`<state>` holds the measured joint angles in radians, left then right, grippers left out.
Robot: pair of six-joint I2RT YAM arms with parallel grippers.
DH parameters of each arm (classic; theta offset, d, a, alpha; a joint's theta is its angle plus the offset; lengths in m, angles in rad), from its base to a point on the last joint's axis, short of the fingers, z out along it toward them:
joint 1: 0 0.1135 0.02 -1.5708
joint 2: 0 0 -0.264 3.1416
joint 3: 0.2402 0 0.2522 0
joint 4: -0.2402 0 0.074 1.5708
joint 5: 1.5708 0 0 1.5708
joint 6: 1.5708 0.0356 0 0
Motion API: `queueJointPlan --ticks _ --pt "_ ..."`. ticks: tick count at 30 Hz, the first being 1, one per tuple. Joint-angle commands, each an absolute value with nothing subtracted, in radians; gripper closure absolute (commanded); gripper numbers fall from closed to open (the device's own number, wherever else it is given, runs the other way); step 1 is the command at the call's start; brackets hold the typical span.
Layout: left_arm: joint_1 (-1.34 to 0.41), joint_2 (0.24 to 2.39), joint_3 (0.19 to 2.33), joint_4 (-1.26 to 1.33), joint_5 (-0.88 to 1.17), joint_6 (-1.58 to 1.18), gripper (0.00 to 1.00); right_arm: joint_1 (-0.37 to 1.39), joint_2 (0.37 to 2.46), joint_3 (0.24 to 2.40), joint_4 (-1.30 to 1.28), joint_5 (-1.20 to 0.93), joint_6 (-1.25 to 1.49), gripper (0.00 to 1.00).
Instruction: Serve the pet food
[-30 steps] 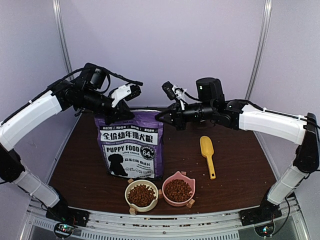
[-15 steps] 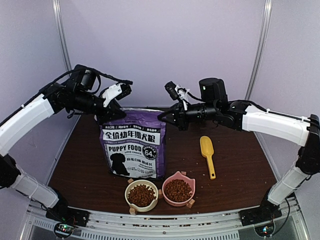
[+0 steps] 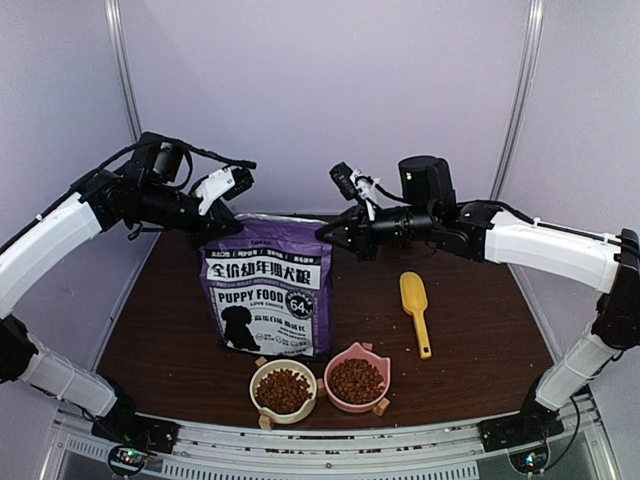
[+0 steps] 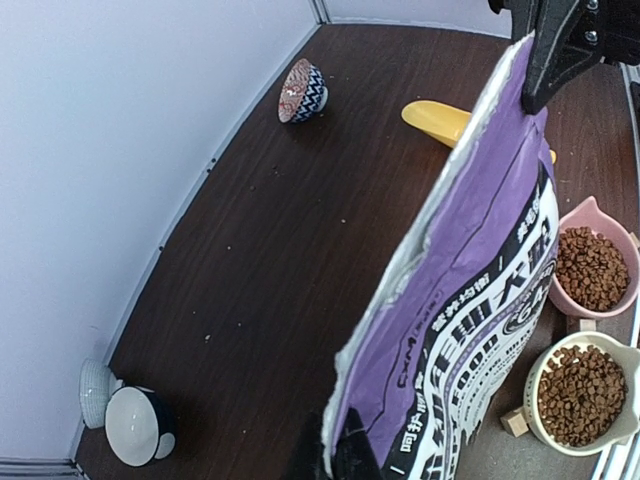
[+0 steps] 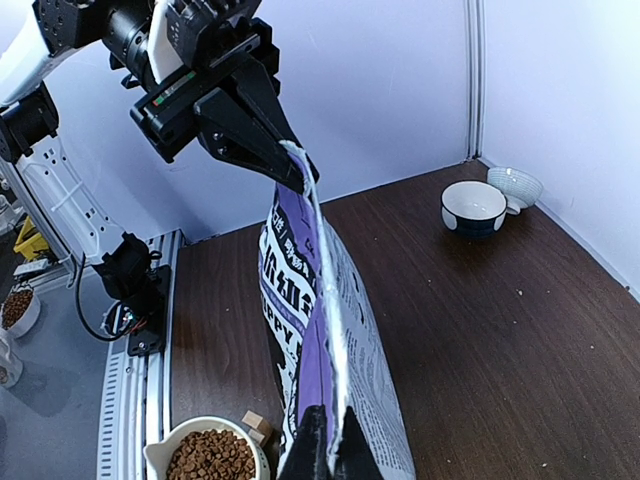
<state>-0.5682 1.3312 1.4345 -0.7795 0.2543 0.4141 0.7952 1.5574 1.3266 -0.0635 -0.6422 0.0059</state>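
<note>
Brown kibble [image 3: 283, 390] fills both bowls [image 3: 256, 385] so serving looks done; our left gripper [image 3: 214, 237] and right gripper [image 3: 323, 233] pinch the bag [image 3: 265, 295] top.

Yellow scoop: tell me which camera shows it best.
Top external: the whole yellow scoop lies unobstructed beside the purple bag. Left wrist shows only part of it behind the bag. Right wrist does not show it.

The bag [image 3: 265, 300] stands behind two bowls [image 3: 257, 383] holding kibble [image 3: 284, 390], the scoop [image 3: 414, 300] lying to its right.
</note>
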Motion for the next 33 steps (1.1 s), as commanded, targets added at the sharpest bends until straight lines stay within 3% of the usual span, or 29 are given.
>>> queueJointPlan --ticks 1,4,6,8,12,17,21,23,26,31,33 --pt "-0.509 1.297 1.421 -0.77 0.15 0.4 1.0 0.779 1.484 1.33 -0.024 -0.63 0.011 1.0" --pt "-0.503 1.29 1.413 -0.767 0.149 0.4 1.0 0.78 1.484 1.332 -0.024 -0.63 0.011 1.0" --pt "-0.5 1.289 1.406 -0.76 0.129 0.398 0.89 0.779 1.483 1.33 -0.023 -0.629 0.01 1.0" --pt "-0.495 1.287 1.405 -0.758 0.116 0.399 0.84 0.78 1.479 1.326 -0.023 -0.628 0.01 1.0" --pt "-0.489 1.286 1.402 -0.762 0.122 0.402 1.0 0.778 1.479 1.325 -0.026 -0.627 0.007 1.0" --pt "-0.482 1.288 1.398 -0.761 0.124 0.402 1.0 0.776 1.478 1.322 -0.023 -0.627 0.008 1.0" --pt "-0.476 1.287 1.392 -0.76 0.098 0.397 0.87 0.776 1.476 1.321 -0.023 -0.627 0.008 1.0" --pt "-0.473 1.286 1.389 -0.756 0.097 0.399 0.87 0.775 1.474 1.318 -0.019 -0.627 0.009 1.0" --pt "-0.467 1.288 1.388 -0.756 0.103 0.401 1.0 0.775 1.473 1.316 -0.019 -0.627 0.01 1.0" --pt "-0.462 1.284 1.382 -0.752 0.096 0.398 1.0 0.775 1.47 1.314 -0.019 -0.626 0.009 1.0" --pt "-0.458 1.283 1.378 -0.75 0.078 0.397 0.93 0.773 1.468 1.313 -0.019 -0.624 0.009 1.0"
